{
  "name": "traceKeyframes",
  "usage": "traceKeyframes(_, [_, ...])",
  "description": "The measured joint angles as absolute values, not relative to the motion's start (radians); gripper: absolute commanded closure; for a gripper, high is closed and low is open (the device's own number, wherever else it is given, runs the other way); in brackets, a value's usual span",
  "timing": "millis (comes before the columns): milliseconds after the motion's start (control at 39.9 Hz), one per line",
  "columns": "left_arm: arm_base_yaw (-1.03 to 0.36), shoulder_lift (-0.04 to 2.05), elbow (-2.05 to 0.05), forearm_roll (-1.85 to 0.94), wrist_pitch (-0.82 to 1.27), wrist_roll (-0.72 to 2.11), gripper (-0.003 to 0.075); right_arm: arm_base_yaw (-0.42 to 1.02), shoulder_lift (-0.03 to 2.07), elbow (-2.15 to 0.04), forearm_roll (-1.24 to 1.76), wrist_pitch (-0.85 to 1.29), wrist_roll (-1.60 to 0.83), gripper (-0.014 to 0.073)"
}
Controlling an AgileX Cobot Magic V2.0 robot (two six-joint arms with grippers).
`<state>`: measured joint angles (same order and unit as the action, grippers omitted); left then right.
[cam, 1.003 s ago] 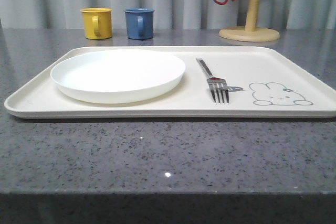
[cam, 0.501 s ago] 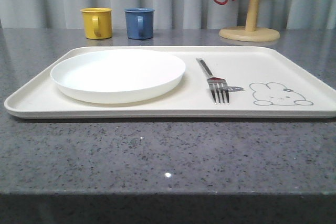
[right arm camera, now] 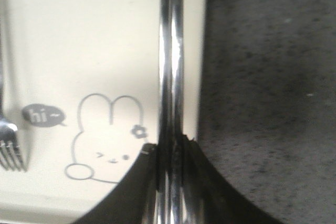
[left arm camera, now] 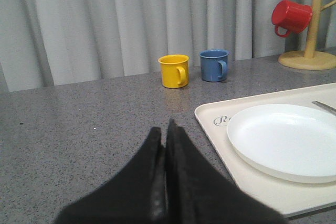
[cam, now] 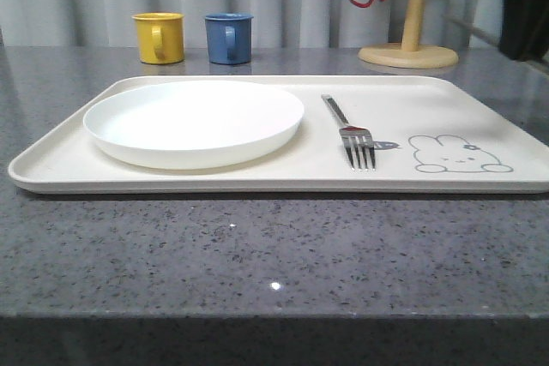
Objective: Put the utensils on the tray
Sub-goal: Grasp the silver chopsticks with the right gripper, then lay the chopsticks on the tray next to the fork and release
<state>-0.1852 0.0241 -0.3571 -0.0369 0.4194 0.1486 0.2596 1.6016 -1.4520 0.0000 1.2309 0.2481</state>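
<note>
From my right wrist camera, the right gripper (right arm camera: 169,161) is clamped on a pair of chopsticks (right arm camera: 170,66), which run straight out from its fingertips. Below them lies the tray (right arm camera: 105,35), its rabbit drawing (right arm camera: 107,140) just beside the chopsticks and the fork (right arm camera: 10,140) further off on that same side. My left gripper (left arm camera: 167,135) has its fingers pressed together, holding nothing, over bare table (left arm camera: 79,129); the plate (left arm camera: 286,140) sits on the tray off to one side.
</note>
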Motion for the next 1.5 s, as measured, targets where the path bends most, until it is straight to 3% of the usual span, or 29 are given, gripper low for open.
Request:
traceKeyframes(226, [-0.185,0.024,-0.357,-0.037,0.418,0.149,0.0738,0.389,1.671,-1.452,0.015,1.217,0.353,0.0621])
traceKeyframes(852, [-0.185,0.024,-0.357,-0.037,0.416,0.149,0.0738,0.397,1.784,-1.453,0.055,1.125,0.426,0.0617])
traceKeyframes(1228, [-0.185,0.024,-0.357,-0.037,0.416,0.149,0.0738,0.397,1.784,-1.454,0.068,1.125,0.428,0.0316])
traceKeyframes(1504, [-0.185,0.024,-0.357,-0.037,0.416,0.149,0.0738,0.397,1.768,-1.516,0.044,1.169,0.428,0.0295])
